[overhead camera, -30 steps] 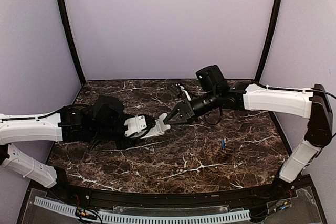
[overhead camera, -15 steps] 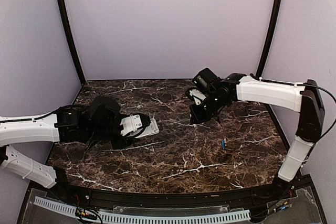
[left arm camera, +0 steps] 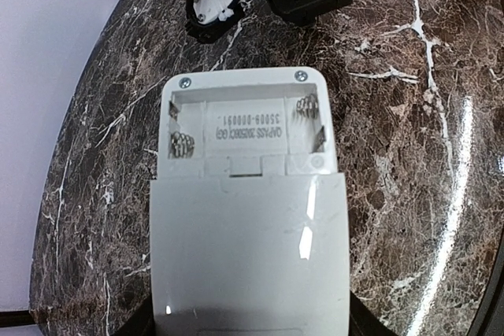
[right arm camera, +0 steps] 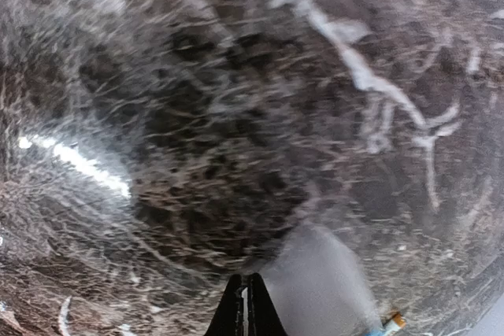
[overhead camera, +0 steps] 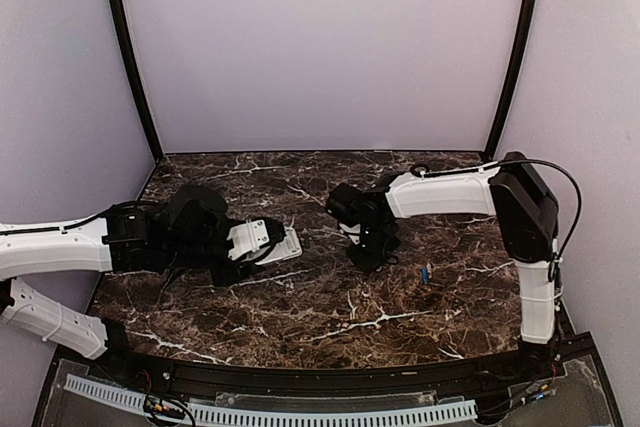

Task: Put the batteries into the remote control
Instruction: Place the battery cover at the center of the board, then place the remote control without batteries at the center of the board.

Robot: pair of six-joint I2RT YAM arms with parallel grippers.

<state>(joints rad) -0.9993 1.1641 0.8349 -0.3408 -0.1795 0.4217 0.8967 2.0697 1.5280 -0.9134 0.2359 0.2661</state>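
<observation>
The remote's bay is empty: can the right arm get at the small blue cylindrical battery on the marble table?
Probably yes. The small blue cylindrical battery lies on the dark marble table, close to the right gripper, nothing between them. Its jaws are shut and must open first.

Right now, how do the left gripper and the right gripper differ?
The left gripper is clamped on the remote, whose battery bay is open and empty; the right gripper holds the remote's white battery cover. Left jaws stand apart around the remote's body; right jaws are nearly shut, on the thin cover. The right gripper sits nearer the battery lying on the table than the left gripper does. Shared: both are over the table, and neither carries a battery.
</observation>
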